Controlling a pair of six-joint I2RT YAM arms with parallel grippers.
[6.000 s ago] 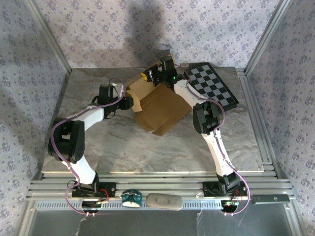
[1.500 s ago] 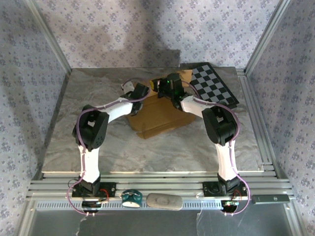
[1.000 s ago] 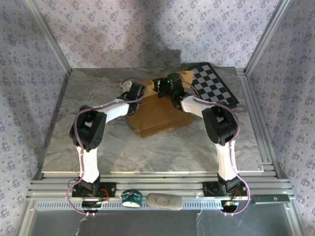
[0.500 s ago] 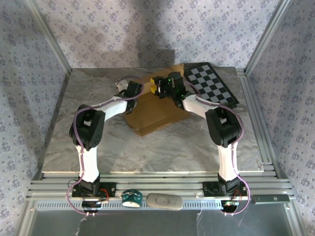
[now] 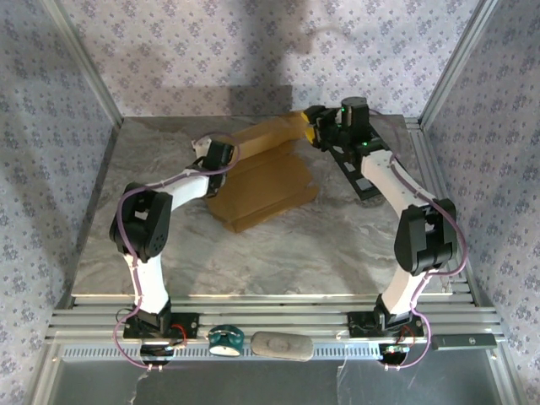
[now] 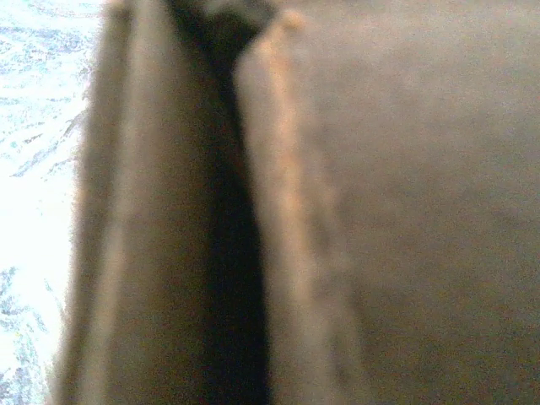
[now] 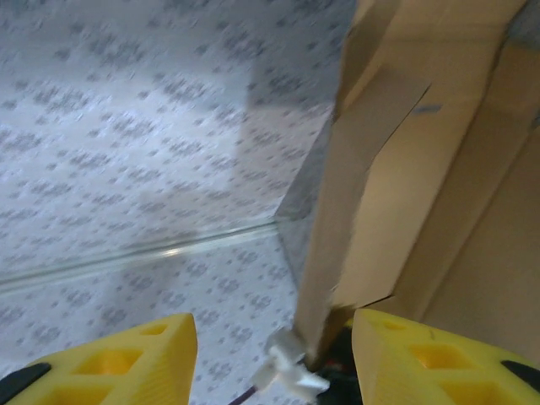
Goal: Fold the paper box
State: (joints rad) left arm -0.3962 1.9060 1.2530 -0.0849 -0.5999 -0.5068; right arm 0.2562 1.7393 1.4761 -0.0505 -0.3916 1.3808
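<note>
Presently the right gripper stands about half open. Its yellow fingers are well apart, and the raised flap of the paper box runs edge-on between them, nearer the right finger. Nothing is clamped. My guess is that the fingers bracket the flap to steer it over rather than to carry it.

The left gripper is closed down and sits at the box's left far corner. Its wrist view is a close blur of brown cardboard with a dark crease, so I cannot tell whether a wall is pinched. It probably sits there to grip the box by its wall.

The box lies on the table between the two grippers, its body low and its far flap tilted up, not yet folded shut.
</note>
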